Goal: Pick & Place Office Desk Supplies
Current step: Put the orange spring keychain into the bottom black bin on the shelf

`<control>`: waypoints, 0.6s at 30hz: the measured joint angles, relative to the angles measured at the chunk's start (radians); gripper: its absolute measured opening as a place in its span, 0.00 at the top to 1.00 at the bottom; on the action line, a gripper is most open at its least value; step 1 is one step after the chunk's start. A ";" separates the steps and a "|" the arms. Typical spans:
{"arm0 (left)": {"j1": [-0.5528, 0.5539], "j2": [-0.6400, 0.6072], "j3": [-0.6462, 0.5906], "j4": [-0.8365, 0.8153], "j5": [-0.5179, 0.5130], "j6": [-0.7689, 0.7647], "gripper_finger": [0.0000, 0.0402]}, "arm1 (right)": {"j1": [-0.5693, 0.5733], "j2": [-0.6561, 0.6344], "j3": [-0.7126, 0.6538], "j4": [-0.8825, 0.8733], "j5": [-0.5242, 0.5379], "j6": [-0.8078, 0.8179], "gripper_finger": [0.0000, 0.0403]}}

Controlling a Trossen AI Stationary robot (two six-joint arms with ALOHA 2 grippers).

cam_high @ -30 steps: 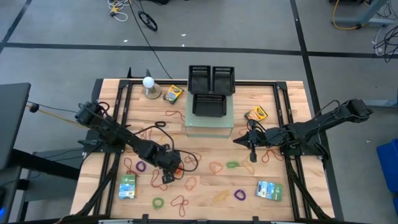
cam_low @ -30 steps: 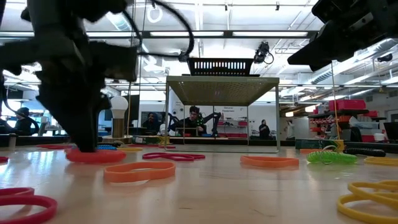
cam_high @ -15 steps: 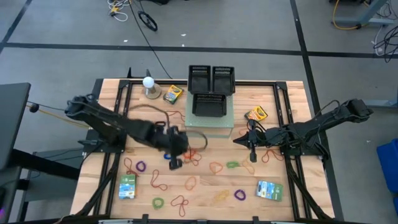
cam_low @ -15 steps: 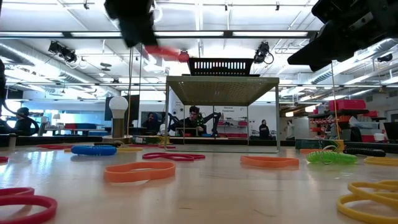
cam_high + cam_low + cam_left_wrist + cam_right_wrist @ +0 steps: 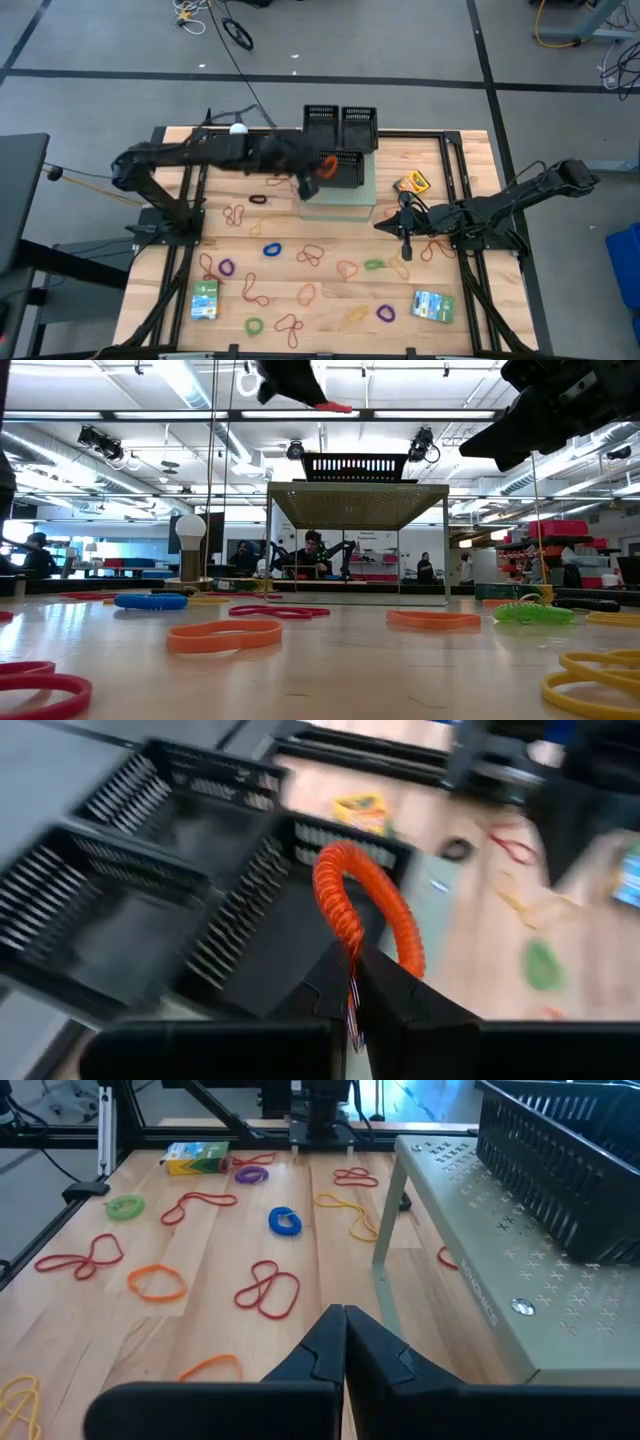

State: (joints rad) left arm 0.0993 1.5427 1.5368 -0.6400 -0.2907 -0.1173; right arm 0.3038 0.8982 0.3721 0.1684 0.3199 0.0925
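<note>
Rubber bands account for most of the supplies on view, and nearly all lie loose on the wooden table (image 5: 180, 290).

Left side: a green-blue-white packet (image 5: 205, 298) lies near the front edge, with purple, green and red bands around it. The left gripper (image 5: 309, 178) is raised over the near black basket (image 5: 337, 170) on the grey riser (image 5: 338, 205), its fingers clenched on an orange rubber band (image 5: 362, 898) that stands up in a loop above the fingertips. The wrist view shows the basket interiors dark and apparently holding nothing; I cannot confirm this for every compartment.

Centre: a blue band (image 5: 271, 249) and several red and orange bands lie in front of the riser. A crayon box (image 5: 277, 151) sits at the back, left of the baskets.

Right side: a second crayon box (image 5: 412, 184) lies beside the riser, a second packet (image 5: 433, 305) near the front edge. The right gripper (image 5: 405, 231) waits low over the table, fingers closed on nothing.

Progress, as judged: early. One band is about to be deposited; both boxes, both packets and the remaining bands are outstanding.

Change since a second ago: the left gripper was down among the bands left of centre; half a second ago it was lifting with the band, and it has since swung to the baskets. The right arm has not moved.
</note>
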 joint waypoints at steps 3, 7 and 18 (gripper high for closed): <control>0.072 0.067 0.050 0.001 0.057 0.044 0.96 | 0.000 0.000 0.000 0.000 0.000 0.000 0.98; 0.129 0.150 0.091 -0.002 0.123 0.078 0.96 | 0.000 0.000 0.000 0.001 0.000 -0.003 0.98; 0.135 0.245 0.100 -0.008 0.200 0.109 0.92 | 0.000 0.000 0.000 0.000 0.000 -0.010 0.98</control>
State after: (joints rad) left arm 0.2348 1.7877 1.6371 -0.6477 -0.0906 -0.0080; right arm 0.3037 0.8982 0.3721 0.1688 0.3199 0.0823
